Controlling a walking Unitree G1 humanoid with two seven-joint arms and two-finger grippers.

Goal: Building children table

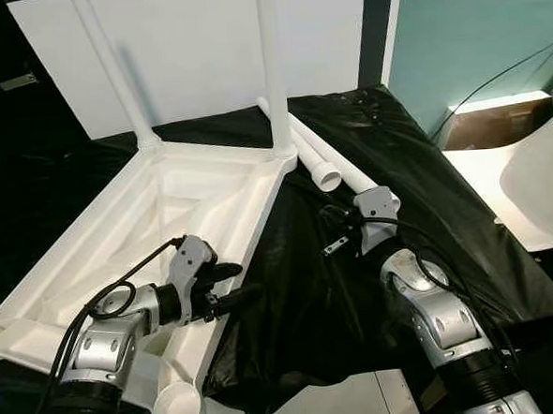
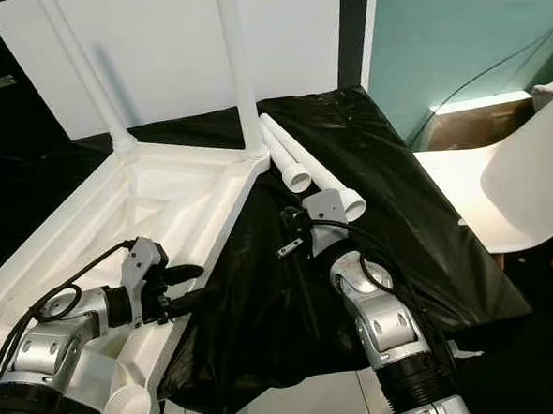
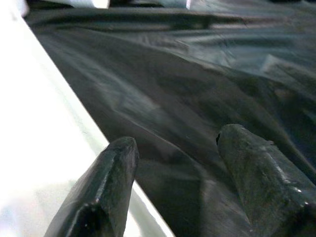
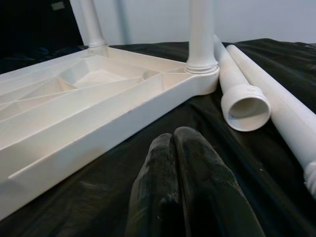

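Beside the parted left gripper [image 1: 236, 283] lies the tabletop's [image 1: 119, 245] edge.

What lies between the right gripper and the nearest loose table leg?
Only bare black plastic sheet lies between the right gripper, fingers pressed together, and the open threaded end of the loose leg, as the right wrist view shows.

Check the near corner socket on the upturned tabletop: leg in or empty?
Empty. The near corner socket shows an open round cup; two loose legs lie on the black sheet.
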